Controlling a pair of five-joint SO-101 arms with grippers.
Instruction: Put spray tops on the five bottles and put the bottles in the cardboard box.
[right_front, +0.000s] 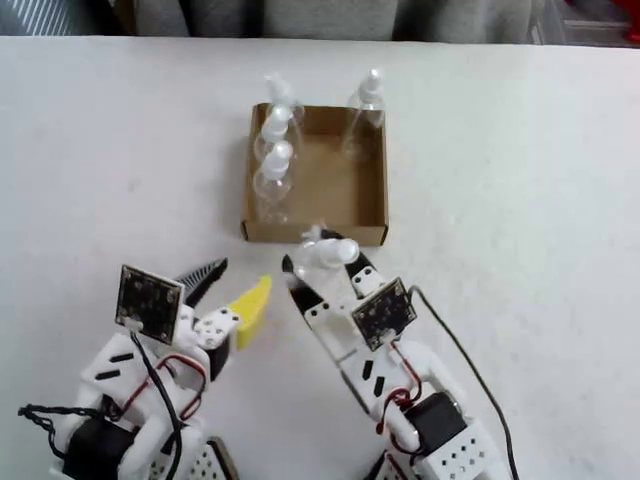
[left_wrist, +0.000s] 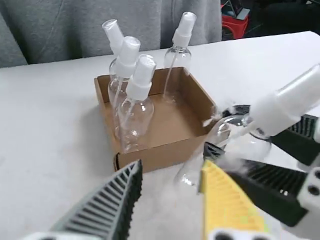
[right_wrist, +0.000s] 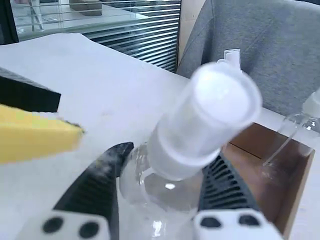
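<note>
Bottle (right_wrist: 207, 117) inside right claw (right_wrist: 167, 162)

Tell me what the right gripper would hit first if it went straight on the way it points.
The right gripper, shut on a bottle, points at the near wall of the cardboard box. Going straight on, the bottle would probably meet that wall first, though how high it is held is unclear.

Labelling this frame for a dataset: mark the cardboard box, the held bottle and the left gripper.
cardboard box (right_front: 315, 233): high view, wall nearest the arms.
held bottle (right_wrist: 212, 112): right wrist view, spray top.
left gripper (right_front: 243, 274): high view, midway between fingertips.
</note>
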